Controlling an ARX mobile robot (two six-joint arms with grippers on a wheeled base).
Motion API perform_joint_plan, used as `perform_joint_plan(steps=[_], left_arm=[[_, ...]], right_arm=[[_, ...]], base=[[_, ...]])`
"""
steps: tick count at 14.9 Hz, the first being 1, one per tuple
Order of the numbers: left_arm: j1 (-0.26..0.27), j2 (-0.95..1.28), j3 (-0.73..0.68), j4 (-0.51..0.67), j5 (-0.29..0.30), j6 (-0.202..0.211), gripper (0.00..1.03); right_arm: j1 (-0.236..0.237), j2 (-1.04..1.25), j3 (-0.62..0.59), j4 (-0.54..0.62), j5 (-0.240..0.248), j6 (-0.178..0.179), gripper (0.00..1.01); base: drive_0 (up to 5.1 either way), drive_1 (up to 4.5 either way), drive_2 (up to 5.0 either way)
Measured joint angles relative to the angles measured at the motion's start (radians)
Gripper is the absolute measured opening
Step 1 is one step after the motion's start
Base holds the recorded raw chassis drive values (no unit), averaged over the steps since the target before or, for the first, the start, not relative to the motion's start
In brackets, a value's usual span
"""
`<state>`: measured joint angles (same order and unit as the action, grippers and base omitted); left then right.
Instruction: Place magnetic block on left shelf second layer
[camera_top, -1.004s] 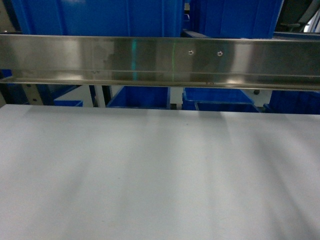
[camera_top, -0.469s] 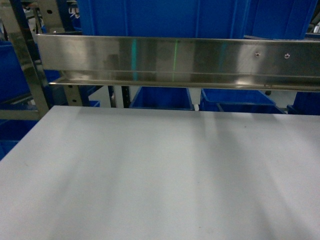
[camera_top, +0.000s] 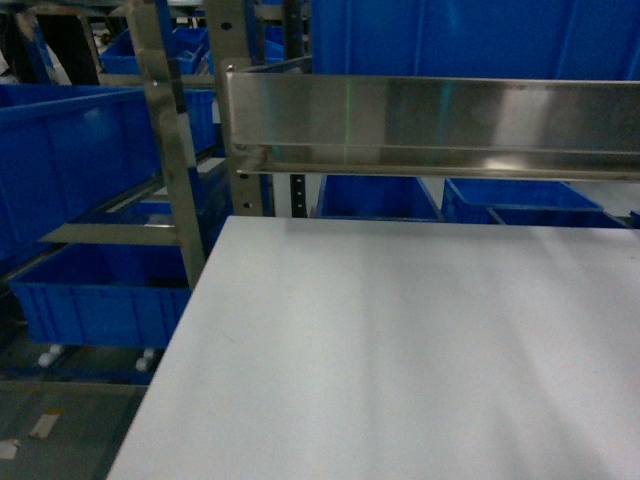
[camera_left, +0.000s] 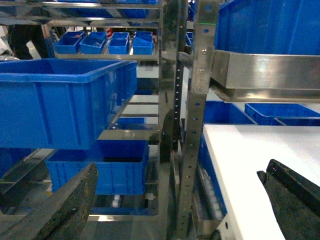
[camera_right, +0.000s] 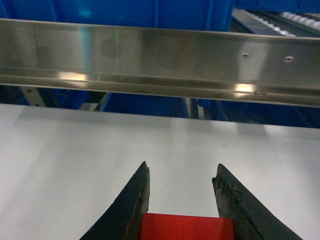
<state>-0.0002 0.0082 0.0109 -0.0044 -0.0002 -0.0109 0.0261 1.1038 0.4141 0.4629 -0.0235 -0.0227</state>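
**Red block gripped in right tool, over white bench; left rack in view**

Right wrist view: magnetic block (camera_right: 186, 226) seen at bottom centre of frame, red, matte, clamped betw. the two dark fingers (camera_right: 131, 206) of the right tool (camera_right: 182, 200). Fingers pressed against block's left and right sides; tips closer together above it. Only the block's top part is visible, rest cut off by frame edge. White bench (camera_right: 75, 150) lies beneath. Steel rail (camera_right: 160, 60) runs across upper frame, w/ blue crate wall behind it.

Left wrist view: left tool (camera_left: 175, 200) wide apart, nothing betw. the fingers; one dark finger at lower left, other at lower right of frame. Lower-right finger sits over bench corner (camera_left: 250, 150). Perforated steel upright (camera_left: 196, 125) stands at centre. To the left of it, left shelf second layer (camera_left: 132, 134) seen as a steel tier w/ a large deep blue crate (camera_left: 60, 105) resting on it, filling the left-centre of frame. Another blue crate (camera_left: 110, 172) sits on the tier below. Small blue bins (camera_left: 105, 42) on a far rack, upper left.

Head view: neither tool visible. Bench fills lower right; rail (camera_top: 430, 125) across the upper right. Left rack w/ uprights (camera_top: 175, 150) and blue crates at left edge of frame. Block not seen in this view.
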Motion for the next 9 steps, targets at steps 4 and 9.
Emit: perform_joint_plan(steps=[4,9], left_arm=[[0.0,0.0,0.0,0.001,0.0,0.0,0.98],[0.0,0.0,0.0,-0.002,-0.001,0.0,0.98]], right_arm=[[0.0,0.0,0.0,-0.005,-0.003,0.0,0.33],[0.0,0.0,0.0,-0.002,-0.003,0.0,0.33]], base=[[-4.9,2.42,2.4],[-4.7,1.52,3.5]])
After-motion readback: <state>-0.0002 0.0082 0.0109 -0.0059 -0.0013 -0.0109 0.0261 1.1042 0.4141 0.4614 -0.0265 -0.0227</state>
